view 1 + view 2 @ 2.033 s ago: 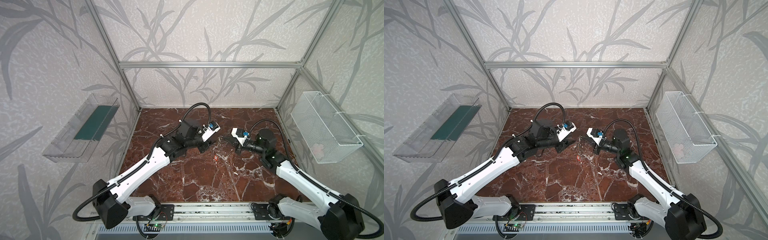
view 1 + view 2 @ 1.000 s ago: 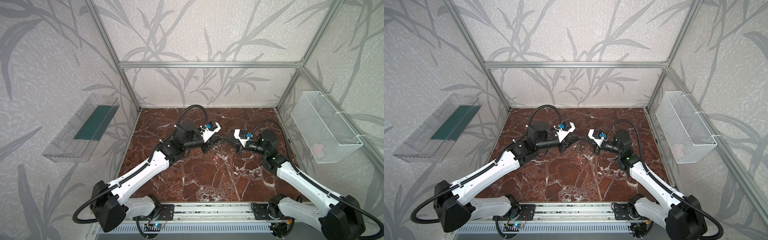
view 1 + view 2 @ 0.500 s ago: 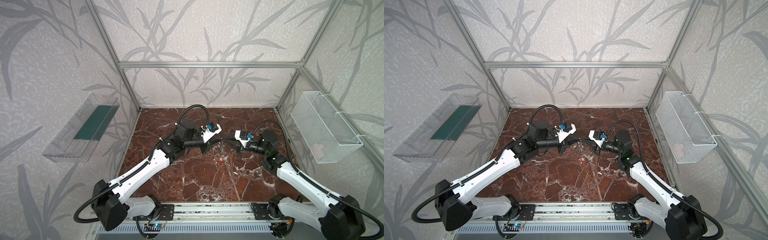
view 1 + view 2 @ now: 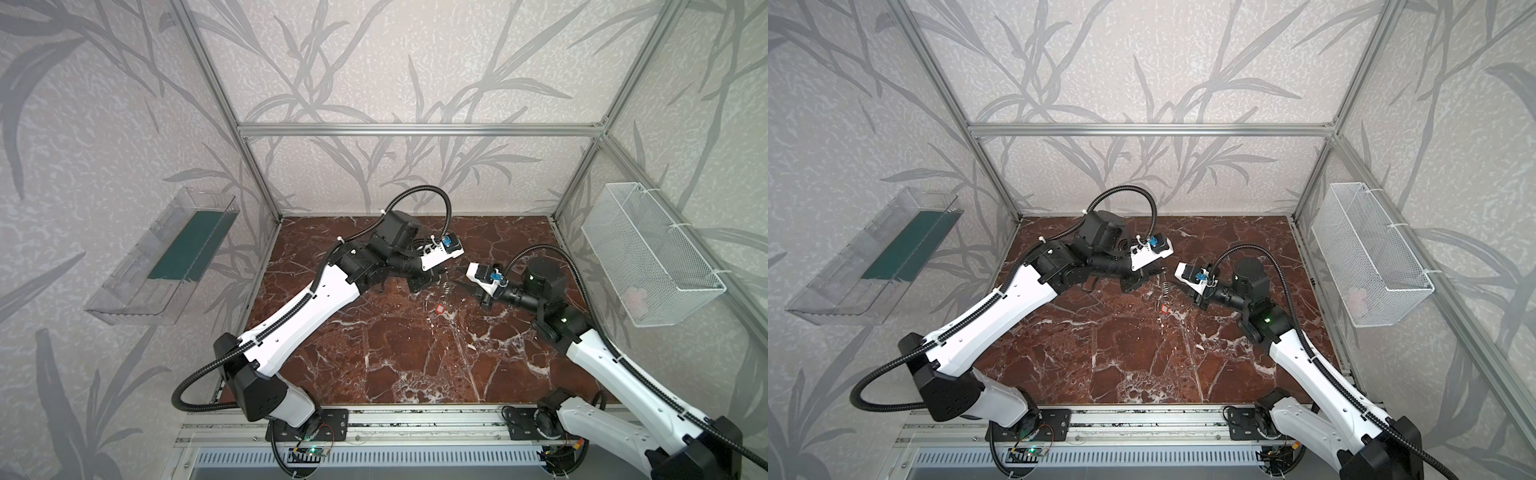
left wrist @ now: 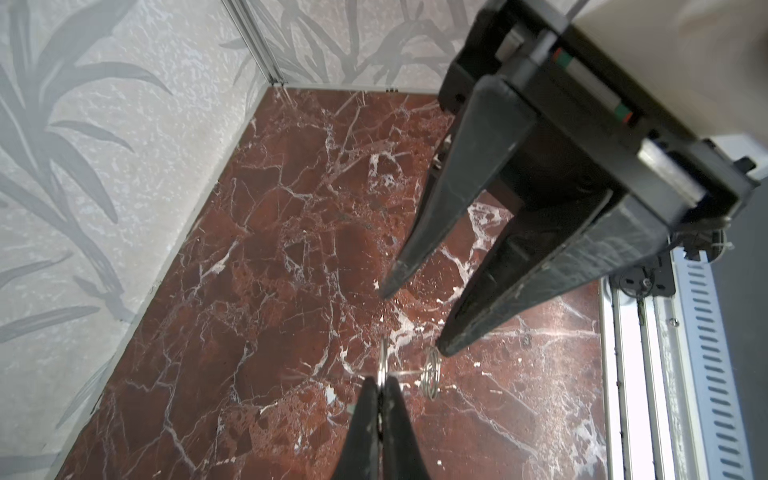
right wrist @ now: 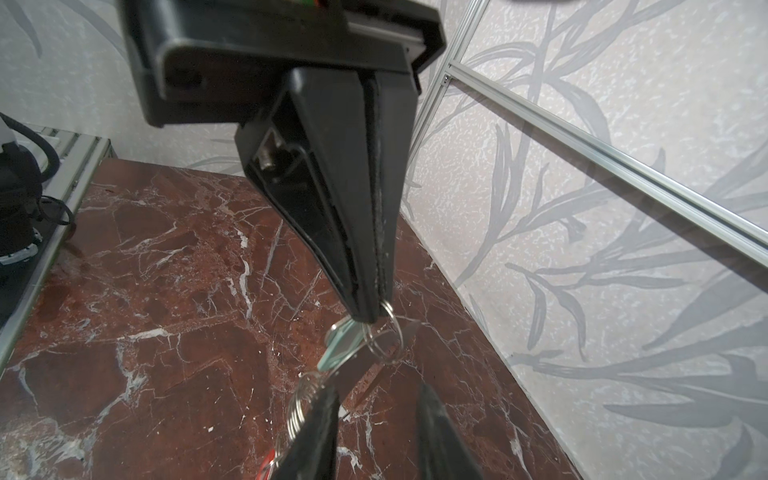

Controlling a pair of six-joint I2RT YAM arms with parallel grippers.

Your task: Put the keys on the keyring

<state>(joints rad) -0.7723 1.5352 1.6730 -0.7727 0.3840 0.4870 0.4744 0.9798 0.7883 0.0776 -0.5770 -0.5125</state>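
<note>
1. Grip on the left: my left gripper (image 5: 381, 385) has its fingers pressed together on the keyring (image 5: 382, 359). It is a thin wire ring, seen edge-on from the left wrist and held at the very tips above the marble table (image 4: 374, 353).
2. From the right wrist I see the key with the pale tag (image 6: 338, 345) hanging on that ring, just under the left tips.
3. Beside and a little below the keyring dangles a coiled wire ring (image 5: 432, 372), right next to 1 finger of my right gripper (image 5: 414, 320).
4. My right gripper has its 2 fingers moderately apart with nothing between them. The tips point toward the left tips, close but not touching.
5. Both top views show the red tag (image 4: 440, 308) below the coil, between the 2 arms. I think it hangs from the coil, but it may be lying on the marble; it is too small for me to tell.
</note>
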